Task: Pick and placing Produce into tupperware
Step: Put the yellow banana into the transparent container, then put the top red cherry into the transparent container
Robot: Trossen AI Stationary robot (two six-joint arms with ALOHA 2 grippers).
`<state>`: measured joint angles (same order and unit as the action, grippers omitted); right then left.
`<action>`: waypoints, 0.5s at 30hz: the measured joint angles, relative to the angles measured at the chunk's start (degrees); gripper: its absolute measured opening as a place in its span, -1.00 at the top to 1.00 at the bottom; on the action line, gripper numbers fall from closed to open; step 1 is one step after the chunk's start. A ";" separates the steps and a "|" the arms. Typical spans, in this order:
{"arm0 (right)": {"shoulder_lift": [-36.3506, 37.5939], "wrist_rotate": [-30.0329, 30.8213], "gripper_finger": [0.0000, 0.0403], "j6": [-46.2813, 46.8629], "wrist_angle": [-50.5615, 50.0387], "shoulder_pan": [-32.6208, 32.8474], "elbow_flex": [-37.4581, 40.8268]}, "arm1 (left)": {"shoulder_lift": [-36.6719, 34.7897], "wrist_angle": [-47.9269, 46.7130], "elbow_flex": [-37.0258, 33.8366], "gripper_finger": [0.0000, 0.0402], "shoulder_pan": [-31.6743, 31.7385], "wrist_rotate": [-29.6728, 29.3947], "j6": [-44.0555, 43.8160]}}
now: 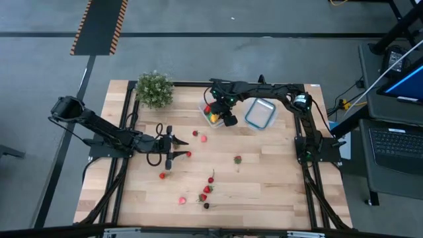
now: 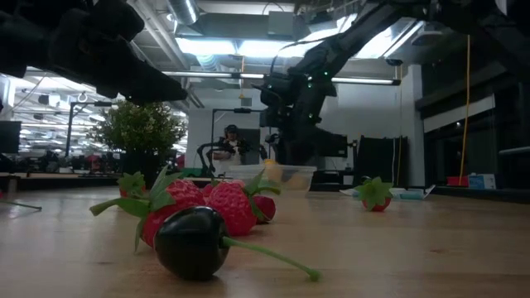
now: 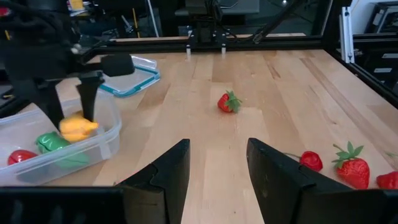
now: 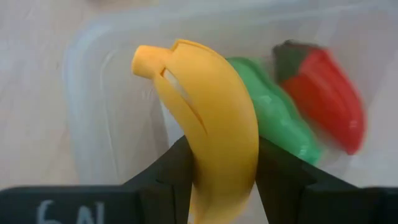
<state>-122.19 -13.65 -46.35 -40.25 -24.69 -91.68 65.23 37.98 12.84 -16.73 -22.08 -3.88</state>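
The tupperware [image 1: 209,116], a clear tub, stands at the table's far middle and holds a green oblong piece [image 4: 280,118] and a red pepper [image 4: 323,99]. My right gripper [image 1: 223,112] points down into the tub [image 3: 99,146], shut on the yellow banana [image 4: 211,118]. My left gripper [image 1: 173,147] waits open, raised over the table left of centre, its fingers [image 3: 171,168] empty. Small red berries [image 1: 207,190] lie scattered on the wood, one [image 3: 229,102] ahead of the left gripper. My right gripper pinches the banana's middle [image 4: 214,168] between its two fingers, which lie across it. The fingers [image 3: 87,99] come from above, pointing down. The banana [image 3: 78,127] sits below the tub's rim, next to the green piece; whether it rests on the tub's floor I cannot tell.
A clear container with a blue rim [image 1: 261,113] lies right of the tub. A bushy potted plant [image 1: 154,88] stands at the far left corner. A dark toy fruit [image 2: 192,240] lies by the berries [image 2: 224,203] near the near edge. People show in the room behind.
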 joint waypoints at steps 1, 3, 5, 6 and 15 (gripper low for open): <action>0.00 -0.02 0.30 0.76 -0.37 0.02 -0.57 | 0.00 0.00 0.00 0.24 0.00 0.02 0.00; 0.00 -0.18 0.30 1.05 -1.59 0.04 -1.50 | 0.00 0.00 0.00 0.24 0.00 0.02 0.00; 0.00 -1.22 0.23 1.97 -1.99 0.04 -1.89 | 0.00 0.00 0.00 0.24 0.00 0.02 0.00; 0.00 -1.49 0.16 2.51 -1.99 0.04 -1.94 | 0.00 0.00 0.00 0.24 0.00 0.02 0.00; 0.00 -1.49 0.28 2.64 -3.21 0.04 -1.97 | 0.00 -0.01 0.00 0.24 0.00 0.04 0.00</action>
<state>-122.19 -15.14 -43.70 -43.46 -24.64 -93.65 65.23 37.96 12.84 -16.73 -22.04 -3.88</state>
